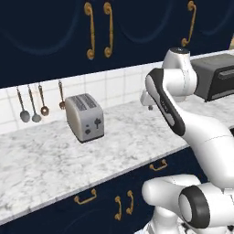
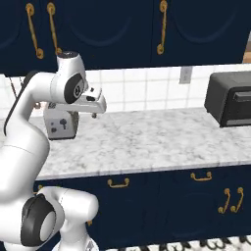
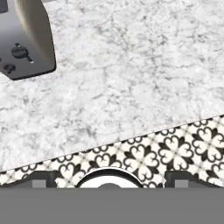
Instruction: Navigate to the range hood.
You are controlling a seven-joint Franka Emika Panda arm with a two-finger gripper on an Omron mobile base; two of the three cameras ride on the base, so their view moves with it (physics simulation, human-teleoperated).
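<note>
We face a marble surface (image 1: pixel 41 164) with a toaster (image 1: pixel 84 117); the range hood is fixed, nothing to grasp; jaws' opening unclear, holding nothing

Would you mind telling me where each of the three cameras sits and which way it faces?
Left base view: behind the arm's left, facing the marble counter, toaster and hanging utensils; arm at right.
Right base view: behind its right, facing the same counter, toaster and toaster oven; arm at left.
Hand view: looks down past the gripper at counter edge and patterned floor.
All three share the toaster and counter.
</note>
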